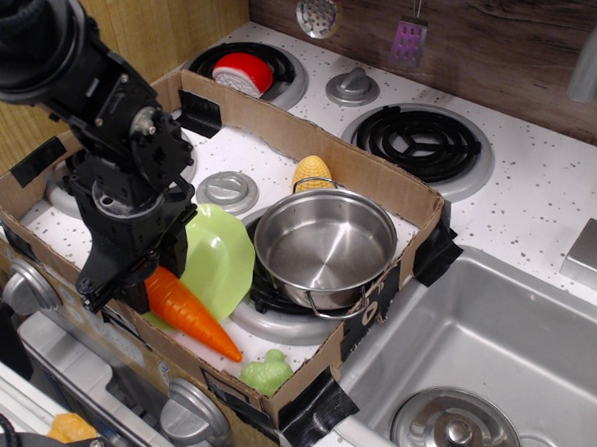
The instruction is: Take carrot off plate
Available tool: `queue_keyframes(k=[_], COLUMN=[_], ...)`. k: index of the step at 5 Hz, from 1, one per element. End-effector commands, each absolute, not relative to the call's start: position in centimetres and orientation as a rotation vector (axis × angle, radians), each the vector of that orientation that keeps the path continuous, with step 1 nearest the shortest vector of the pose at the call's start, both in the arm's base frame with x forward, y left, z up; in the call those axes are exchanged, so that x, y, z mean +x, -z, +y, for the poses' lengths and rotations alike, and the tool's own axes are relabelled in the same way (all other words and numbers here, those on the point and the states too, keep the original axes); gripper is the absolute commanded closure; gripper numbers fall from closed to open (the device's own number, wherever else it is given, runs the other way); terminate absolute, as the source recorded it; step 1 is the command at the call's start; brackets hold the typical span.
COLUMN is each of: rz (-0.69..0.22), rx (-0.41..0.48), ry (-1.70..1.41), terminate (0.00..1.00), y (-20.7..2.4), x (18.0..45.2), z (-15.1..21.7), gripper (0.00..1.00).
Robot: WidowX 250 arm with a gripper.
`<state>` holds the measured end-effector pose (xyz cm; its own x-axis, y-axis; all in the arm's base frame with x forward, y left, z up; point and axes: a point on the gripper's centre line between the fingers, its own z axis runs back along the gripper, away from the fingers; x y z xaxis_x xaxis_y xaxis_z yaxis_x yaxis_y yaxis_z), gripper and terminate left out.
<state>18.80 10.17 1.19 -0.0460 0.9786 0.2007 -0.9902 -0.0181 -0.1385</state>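
Note:
The orange carrot [189, 313] lies slanted at the front of the cardboard tray. Its thick end is at my gripper [125, 293] and over the front-left rim of the lime-green plate [221, 260]. Its tip points right toward the tray's front wall, off the plate. My gripper is at the carrot's top end and appears shut on it. The green stub and my fingertips are hidden behind the gripper body. The plate is tilted, left of the steel pot.
A steel pot [324, 247] sits on the burner right of the plate, with a yellow corn cob [312, 171] behind it. A light-green lumpy toy [268, 372] lies in the front corner. The cardboard tray wall [381, 178] surrounds all of this. A sink [491, 364] is on the right.

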Motion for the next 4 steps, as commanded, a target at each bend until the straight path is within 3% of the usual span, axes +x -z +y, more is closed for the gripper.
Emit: queue_keyframes(k=[1, 4], rz=[-0.229, -0.220], rx=[0.080, 0.228], ry=[-1.516, -1.307], terminate=[0.00, 0.00], y=[-4.2, -8.9], x=[21.9, 30.5], z=[10.5, 12.2], gripper=[1.00, 1.00])
